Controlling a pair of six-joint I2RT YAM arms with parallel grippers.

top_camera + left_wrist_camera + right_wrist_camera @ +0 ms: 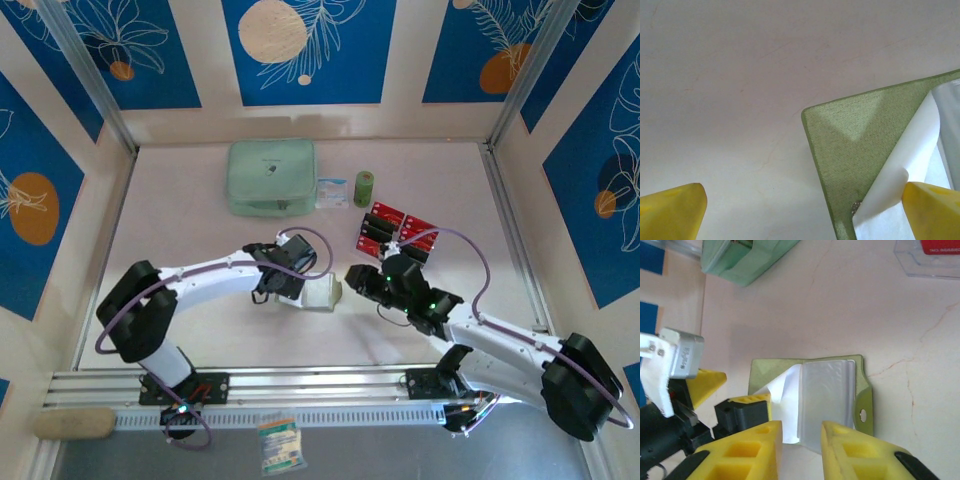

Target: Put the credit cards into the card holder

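Note:
The olive-green card holder (757, 371) lies open on the table, its greyish sleeves (827, 395) and a curled white sheet (785, 390) showing. My left gripper (802, 214) is open wide. One of its fingers (742, 407) rests on the white sheet at the holder's left flap (855, 145). My right gripper (801, 429) hovers off the holder's right side, its yellow jaws apart with nothing between them. In the top view both grippers (292, 290) (362, 282) flank the holder (322, 293). Red and black credit cards (395, 228) sit in a clear rack behind; one red card (940, 246) shows at a corner.
A pale mint-green zip pouch (270, 177) lies at the back, with a small packet (332, 192) and a green cylinder (364, 188) beside it. The clear acrylic rack (927, 265) stands just behind the right gripper. Walls enclose the table on three sides.

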